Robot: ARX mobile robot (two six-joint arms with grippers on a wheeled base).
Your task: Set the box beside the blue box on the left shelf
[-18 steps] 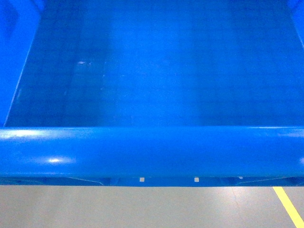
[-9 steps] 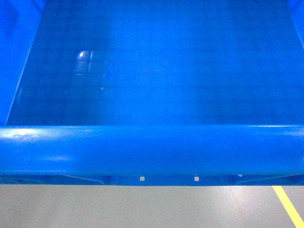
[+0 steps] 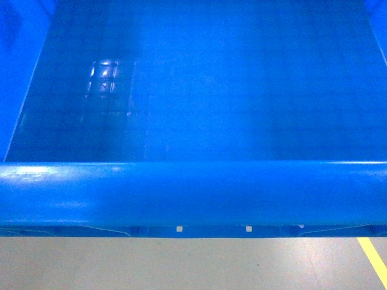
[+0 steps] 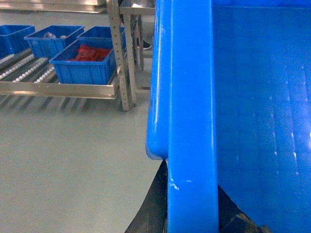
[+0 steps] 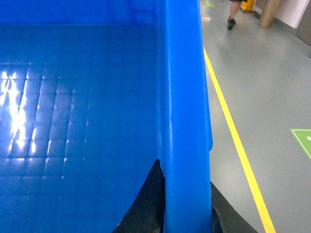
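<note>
I hold a large, empty blue box (image 3: 193, 193) by its two side walls. In the head view its floor and near rim fill most of the frame, and both grippers are out of sight there. My left gripper (image 4: 192, 194) is shut on the box's left rim (image 4: 190, 97), one black finger on each side. My right gripper (image 5: 187, 194) is shut on the right rim (image 5: 184, 121) in the same way. Far left in the left wrist view, a metal roller shelf (image 4: 58, 89) carries several blue boxes, the nearest (image 4: 85, 65) with red contents.
Grey floor lies below the box. A yellow floor line (image 5: 233, 131) runs along my right, also seen in the head view as a yellow line (image 3: 372, 260). A green floor mark (image 5: 303, 141) lies beyond it. A person (image 5: 234, 12) walks far off. Rack legs (image 4: 124, 58) stand beside the shelf.
A window-shaped reflection has appeared and grown on the box floor at the left. The yellow floor line has slid rightward in the head view. Both grips look unchanged.
</note>
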